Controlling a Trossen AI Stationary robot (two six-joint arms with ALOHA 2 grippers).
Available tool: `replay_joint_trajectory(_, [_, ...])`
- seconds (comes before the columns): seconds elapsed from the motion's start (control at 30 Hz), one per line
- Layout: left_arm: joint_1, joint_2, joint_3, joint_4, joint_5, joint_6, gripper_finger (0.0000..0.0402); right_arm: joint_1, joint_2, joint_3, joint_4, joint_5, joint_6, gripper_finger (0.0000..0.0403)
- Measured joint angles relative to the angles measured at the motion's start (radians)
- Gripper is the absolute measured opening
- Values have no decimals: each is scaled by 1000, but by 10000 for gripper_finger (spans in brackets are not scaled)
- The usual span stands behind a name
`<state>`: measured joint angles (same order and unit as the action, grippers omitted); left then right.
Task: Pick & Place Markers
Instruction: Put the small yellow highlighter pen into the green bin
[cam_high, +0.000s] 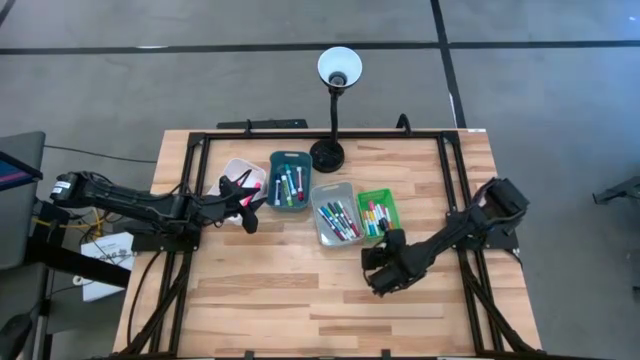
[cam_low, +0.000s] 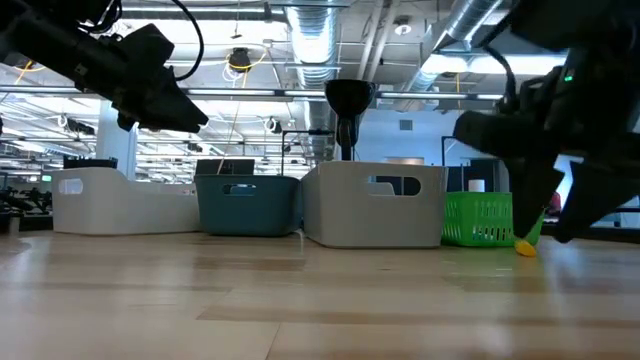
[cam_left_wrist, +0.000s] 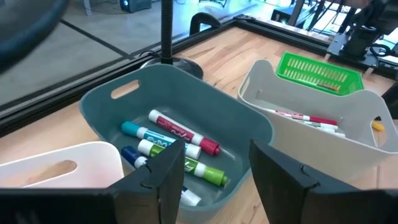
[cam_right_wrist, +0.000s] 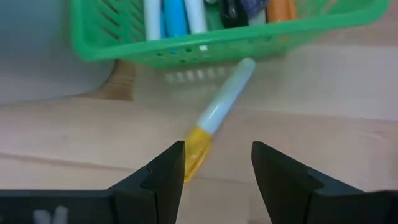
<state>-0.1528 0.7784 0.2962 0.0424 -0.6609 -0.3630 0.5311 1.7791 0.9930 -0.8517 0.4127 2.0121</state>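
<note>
A marker with a yellow cap (cam_right_wrist: 214, 121) lies flat on the table, its white end by the near wall of the green basket (cam_right_wrist: 205, 46); the low view shows its cap (cam_low: 524, 247). My right gripper (cam_right_wrist: 217, 171) is open and hovers just near of this marker, touching nothing. More markers lie in the teal tray (cam_left_wrist: 177, 134), the grey tray (cam_high: 335, 212) and the green basket (cam_high: 377, 212). My left gripper (cam_left_wrist: 214, 180) is open and empty, raised above the table between the white tray (cam_high: 238, 175) and the teal tray (cam_high: 290, 178).
The trays stand in a row across the middle of the table. A black desk lamp (cam_high: 330, 150) stands behind them at the far edge. Black frame rails (cam_high: 455, 200) run along the table's sides. Bare wood (cam_high: 300, 300) fills the near half.
</note>
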Motion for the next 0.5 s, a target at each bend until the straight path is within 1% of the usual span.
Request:
replay_joint_trajectory(0.17, [0,0,0,4,0,0,175,-36,34,1,7,2,-3,175])
replay_joint_trajectory(0.3, [0,0,0,4,0,0,175,-64,35,1,6,-3,-21,175])
replay_joint_trajectory(0.43, [0,0,0,4,0,0,175,-88,35,1,7,-54,-86,173])
replay_joint_trajectory(0.5, [0,0,0,4,0,0,175,-96,35,1,10,-72,-103,164])
